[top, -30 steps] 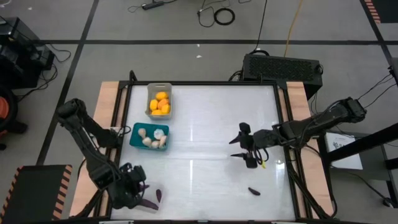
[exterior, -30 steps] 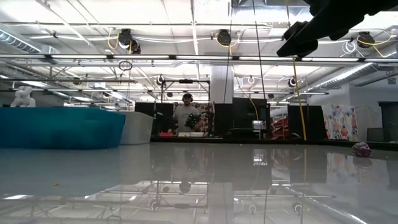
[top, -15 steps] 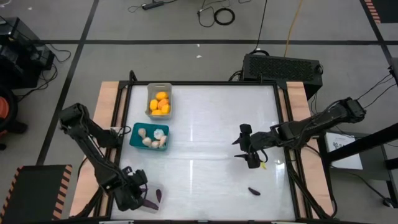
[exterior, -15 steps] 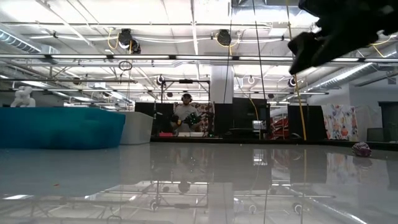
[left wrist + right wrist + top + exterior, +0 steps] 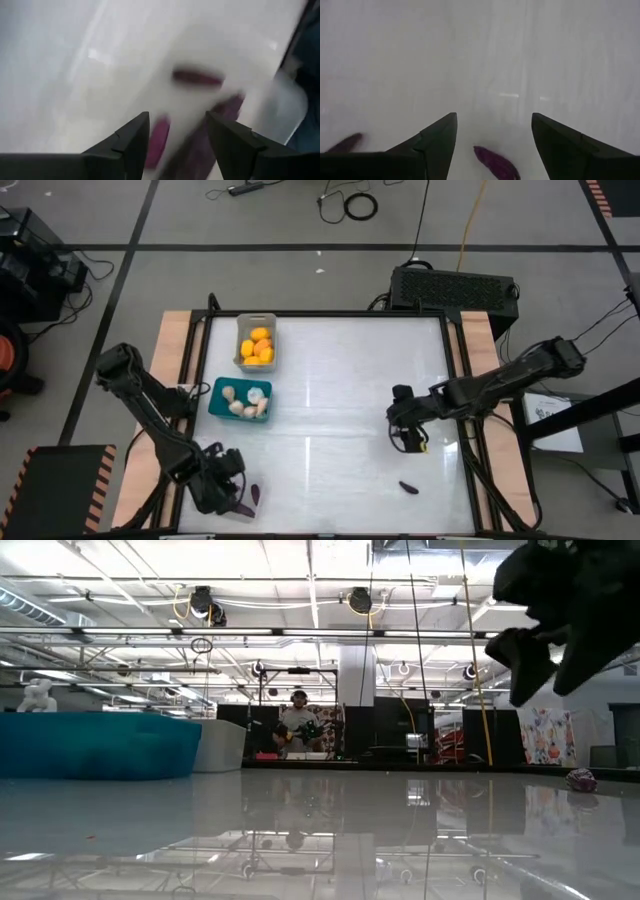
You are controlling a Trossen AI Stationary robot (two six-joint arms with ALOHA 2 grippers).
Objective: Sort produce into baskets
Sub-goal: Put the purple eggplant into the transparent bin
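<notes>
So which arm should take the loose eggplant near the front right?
Right. Its gripper hangs open just behind that eggplant, which shows between its fingers; the left gripper is across the table at the clear bin.

This is a large industrial robotics lab or workshop. The white surface (image 5: 330, 390) stands on a grey concrete floor (image 5: 300, 275) marked with black tape lines and strewn with loose cables (image 5: 350, 202). Overhead run exposed pipes, ducts and hanging lamps (image 5: 360, 600), and a person (image 5: 297, 728) wearing headphones sits at a distant workstation.
</notes>
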